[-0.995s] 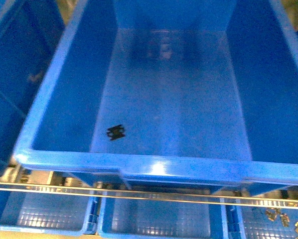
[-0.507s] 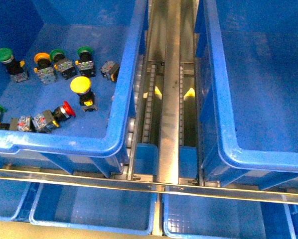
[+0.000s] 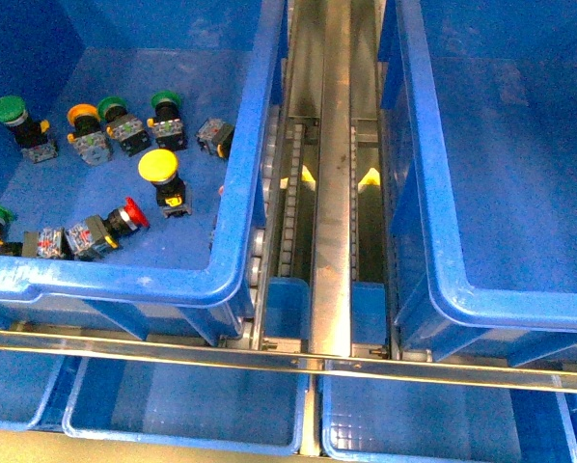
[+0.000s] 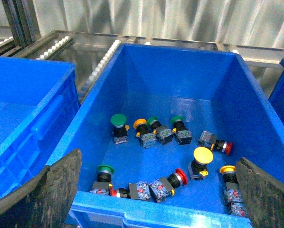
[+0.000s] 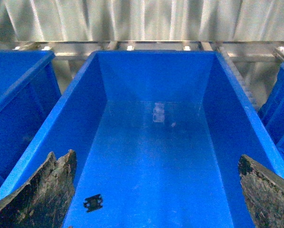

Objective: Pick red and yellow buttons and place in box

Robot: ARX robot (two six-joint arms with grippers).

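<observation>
Our left gripper (image 4: pixel 158 159) hangs spread wide over the left bin (image 4: pixel 104 109), holding nothing. On its floor we see yellow buttons (image 3: pixel 158 166) and red buttons (image 3: pixel 132 212) lying among green ones (image 3: pixel 7 109). Our right gripper (image 5: pixel 156 156), also wide and empty, hangs above the box (image 5: pixel 85 109), where a small black scrap (image 5: pixel 93 203) lies on the floor

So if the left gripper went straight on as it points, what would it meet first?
Likely the red button or yellow button on the bin floor; the left gripper has nothing nearer in line, but depth is unclear.
</observation>
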